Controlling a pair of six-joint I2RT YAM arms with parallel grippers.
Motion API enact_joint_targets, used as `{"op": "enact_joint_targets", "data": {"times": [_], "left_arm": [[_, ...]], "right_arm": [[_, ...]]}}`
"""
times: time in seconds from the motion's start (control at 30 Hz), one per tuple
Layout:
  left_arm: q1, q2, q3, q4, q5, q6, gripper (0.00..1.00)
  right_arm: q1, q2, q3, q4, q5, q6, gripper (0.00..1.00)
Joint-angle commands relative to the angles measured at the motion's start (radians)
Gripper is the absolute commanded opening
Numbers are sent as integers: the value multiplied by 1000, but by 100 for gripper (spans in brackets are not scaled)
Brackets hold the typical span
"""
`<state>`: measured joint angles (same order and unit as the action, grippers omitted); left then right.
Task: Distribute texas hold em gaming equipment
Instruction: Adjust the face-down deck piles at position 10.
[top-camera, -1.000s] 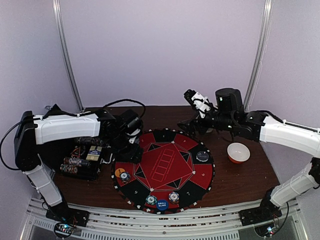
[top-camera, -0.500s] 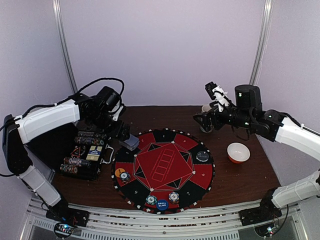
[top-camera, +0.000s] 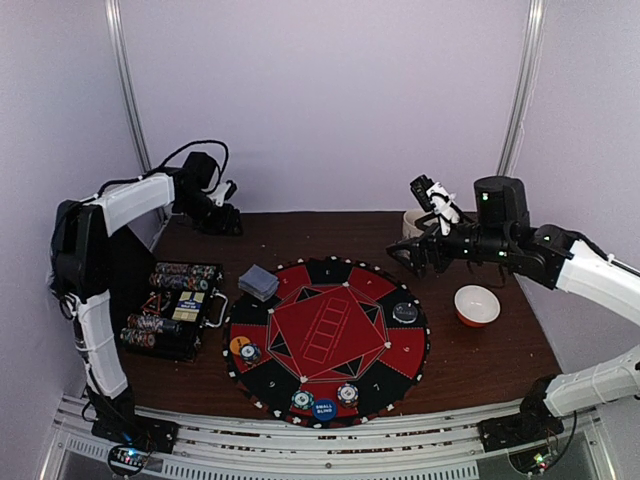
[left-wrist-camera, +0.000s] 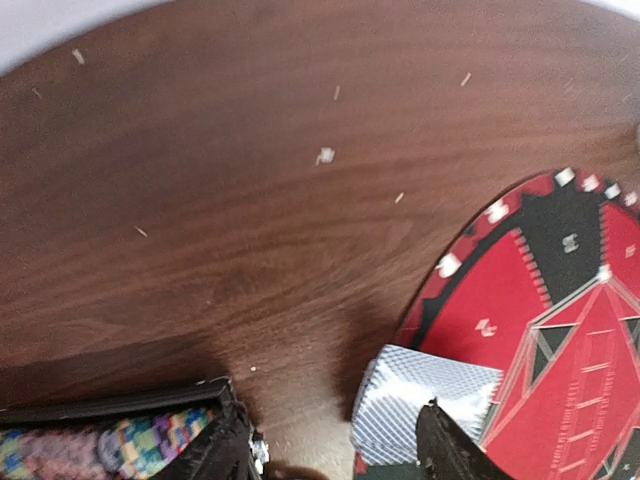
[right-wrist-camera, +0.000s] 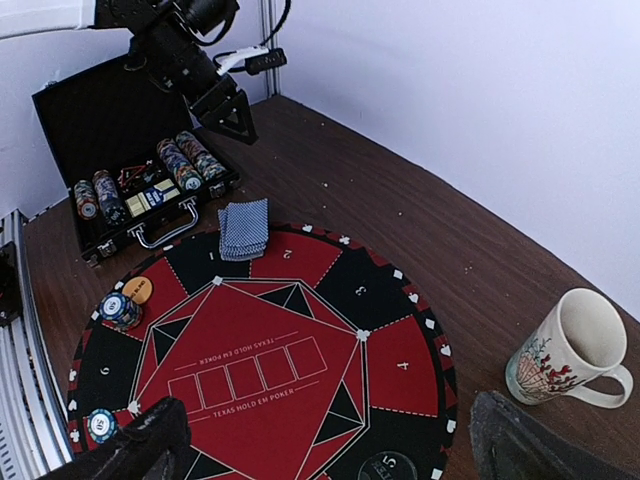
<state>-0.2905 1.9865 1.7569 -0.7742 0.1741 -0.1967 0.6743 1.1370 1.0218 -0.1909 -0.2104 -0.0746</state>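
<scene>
A deck of grey-blue-backed cards (top-camera: 258, 282) lies on the far left edge of the round red-and-black poker mat (top-camera: 330, 300). It also shows in the left wrist view (left-wrist-camera: 425, 410) and the right wrist view (right-wrist-camera: 244, 227). On the mat are an orange button (top-camera: 239, 344), a blue small-blind button (top-camera: 324, 408), a dark button (top-camera: 404, 312) and small stacks of chips (top-camera: 347, 393). My left gripper (top-camera: 222, 218) is open and empty, raised behind the deck at the back left. My right gripper (top-camera: 415, 255) is open and empty above the mat's far right edge.
An open black case (top-camera: 175, 310) with rows of multicoloured chips stands left of the mat. A white patterned mug (right-wrist-camera: 565, 350) stands behind the mat at the right. An orange-rimmed white bowl (top-camera: 477, 305) sits right of the mat.
My left gripper let go of the deck at the mat's far left edge and drew back up to the back left. My right gripper moved a little right and up.
</scene>
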Motion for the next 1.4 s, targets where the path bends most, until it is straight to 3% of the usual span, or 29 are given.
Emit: {"op": "enact_joint_targets", "data": {"times": [0.0,0.13,0.27,0.77,1.37], "left_arm": [[0,77,-4,47,42,-34,56],[9,146,46,63,-83,-81,40],[4,200,45,56,-112,-86,31],[-70,192,-121,56,-112,-58,27],[-132,56,-310,62,-46,-51,28]], "right_arm": [[-15,72,15,51,-41,20,100],[-25,155,69,48,-71,23,100],[-35,207,103,38,-66,7,100],[-65,278,114,77,-127,1,100],[-82,281,119,80,-147,9,100]]}}
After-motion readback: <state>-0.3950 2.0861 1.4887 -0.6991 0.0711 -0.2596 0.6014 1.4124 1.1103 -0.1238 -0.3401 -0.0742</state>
